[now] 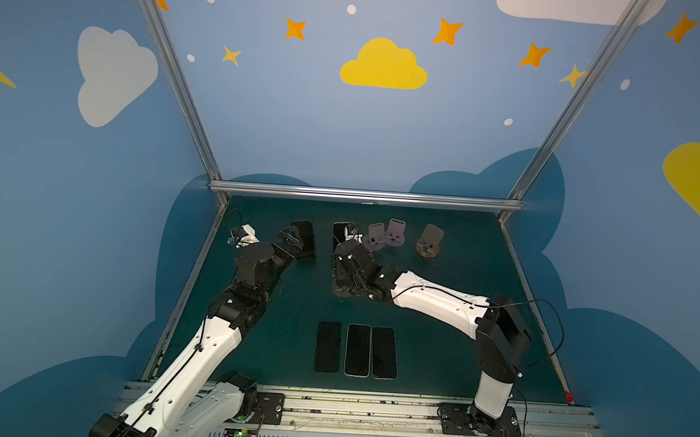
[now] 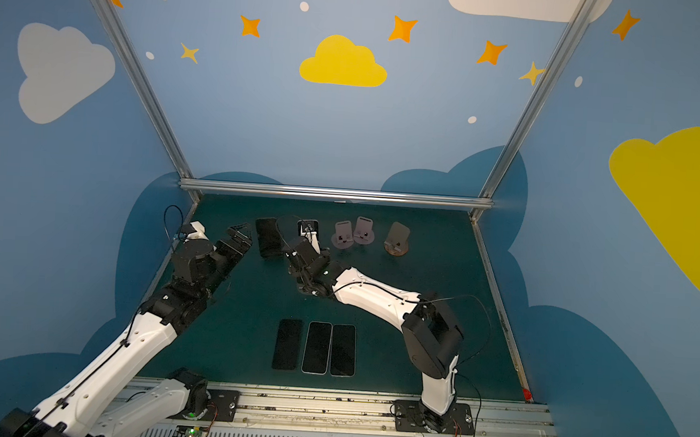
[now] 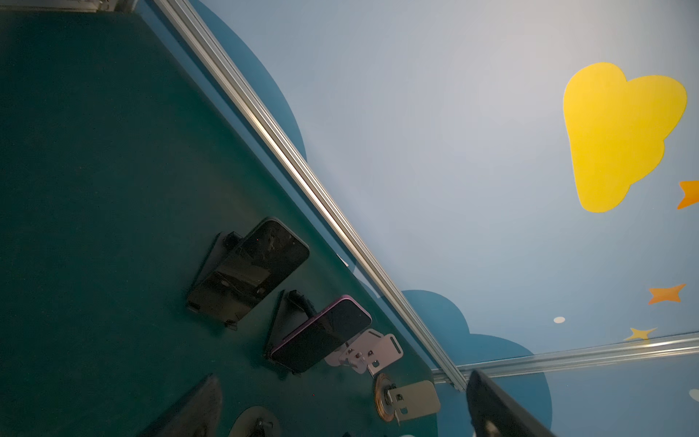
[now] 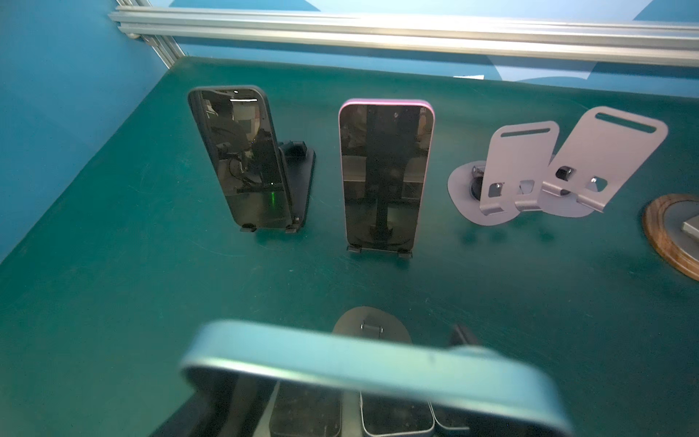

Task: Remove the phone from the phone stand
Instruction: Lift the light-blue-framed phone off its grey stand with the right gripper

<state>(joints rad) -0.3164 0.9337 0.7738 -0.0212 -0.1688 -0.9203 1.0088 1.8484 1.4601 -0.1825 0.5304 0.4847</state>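
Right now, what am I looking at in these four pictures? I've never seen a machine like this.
You are seeing two robot arms fixed to the near edge of a green table. Two pictures look down on the whole scene from overhead. The other two come from a small camera on each arm's wrist.

At the front, three phones lie flat. At the back, a black phone and a pink-edged phone lean on dark stands. Beside them are two empty lilac stands and a stand with a wooden base.

The right hand grips a pale blue phone, just over an empty dark stand. The left hand is wide open and holds nothing, close to the black phone.
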